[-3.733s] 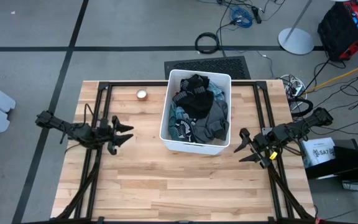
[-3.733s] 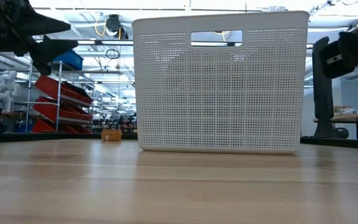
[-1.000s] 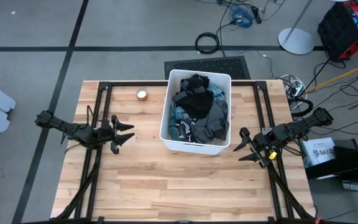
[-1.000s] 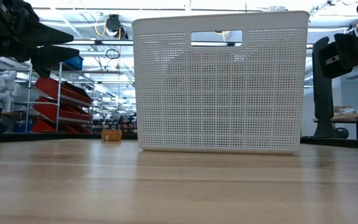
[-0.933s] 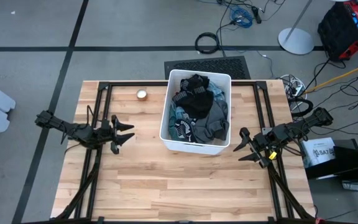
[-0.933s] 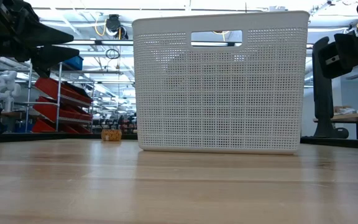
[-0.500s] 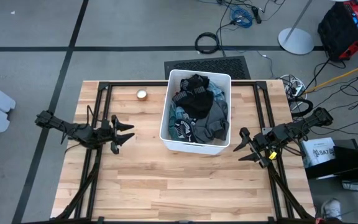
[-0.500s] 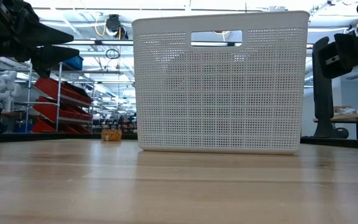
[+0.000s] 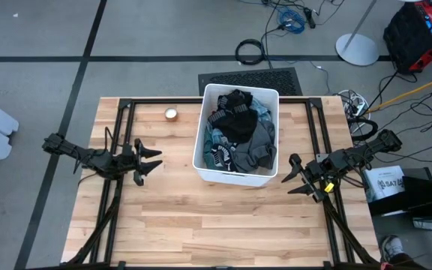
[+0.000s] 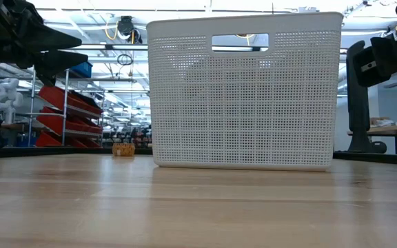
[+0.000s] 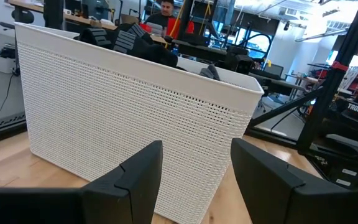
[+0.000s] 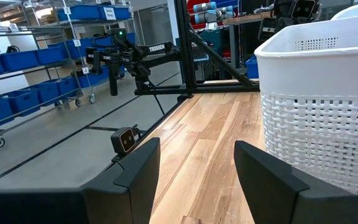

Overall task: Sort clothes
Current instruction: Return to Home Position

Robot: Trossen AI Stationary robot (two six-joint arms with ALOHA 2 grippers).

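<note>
We see clothes (image 9: pixel 238 131) in the bin (image 9: pixel 198 142), its walls between them and both tools. Left tool (image 9: pixel 150 160) and right tool (image 9: pixel 294 174) flank it, spread.

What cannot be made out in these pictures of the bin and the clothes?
- Clothes: the bin's wall hides them in the low view; from above, the top ones cover the lower ones.
- Small round thing left of the bin: too small to name in the high and low views.
- Right arm: cut by the low view's right edge. It and the left arm wait beside the bin, jaws open.
</note>
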